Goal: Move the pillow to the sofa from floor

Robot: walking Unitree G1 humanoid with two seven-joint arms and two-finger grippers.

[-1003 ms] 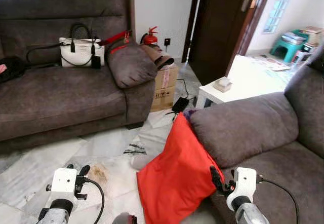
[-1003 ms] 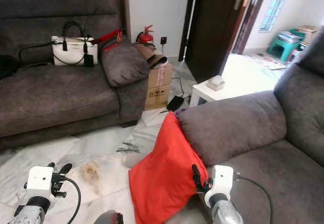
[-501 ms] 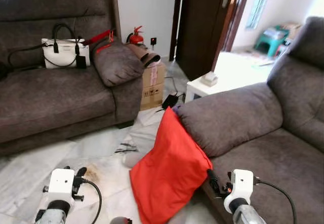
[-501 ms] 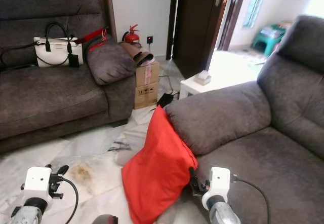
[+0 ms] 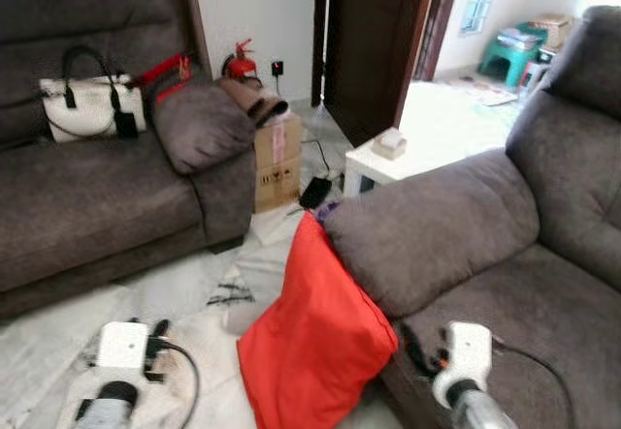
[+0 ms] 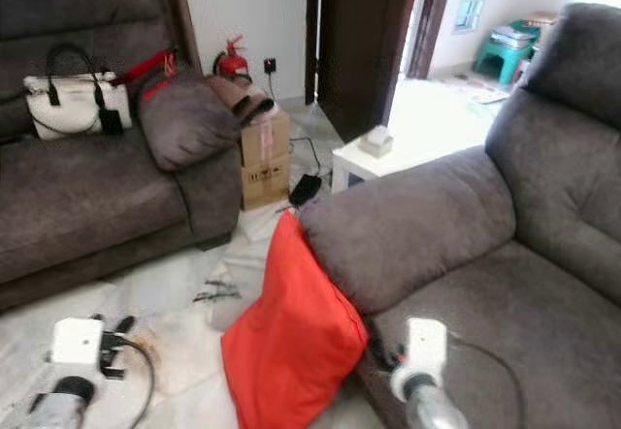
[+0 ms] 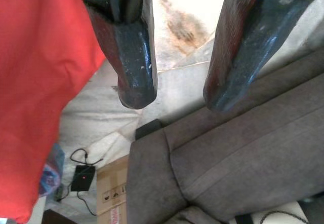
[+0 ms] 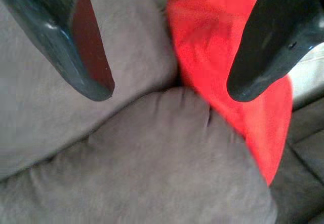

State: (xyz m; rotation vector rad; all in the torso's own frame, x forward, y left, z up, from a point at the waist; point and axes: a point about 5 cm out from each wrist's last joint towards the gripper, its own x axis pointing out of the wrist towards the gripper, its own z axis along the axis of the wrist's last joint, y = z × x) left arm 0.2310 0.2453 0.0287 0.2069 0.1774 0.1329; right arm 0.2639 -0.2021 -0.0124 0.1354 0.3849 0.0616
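Observation:
A red pillow point(image 5: 315, 337) stands on the marble floor, leaning against the armrest of the grey sofa point(image 5: 524, 283) on my right. My right gripper point(image 5: 415, 342) hovers low over the sofa's seat front, just right of the pillow's edge. In the right wrist view its fingers point(image 8: 81, 41) are open, with the pillow point(image 8: 212, 41) and grey armrest point(image 8: 152, 158) beyond them. Low on the left, my left gripper point(image 5: 158, 332) is over the floor, apart from the pillow. It is open too, with the pillow point(image 7: 40, 82) beside one finger.
A second grey sofa point(image 5: 97, 196) with a white handbag point(image 5: 82, 107) fills the left. A cardboard box point(image 5: 277, 157), a fire extinguisher point(image 5: 243, 62) and a black cable adapter point(image 5: 315, 191) stand behind the pillow. Beyond are a white low table point(image 5: 388, 162) and a dark door point(image 5: 369, 41).
The whole picture has shifted: the camera has turned right and the left sofa has slid leftward. The pillow still leans on the armrest. Both grippers stay low and open.

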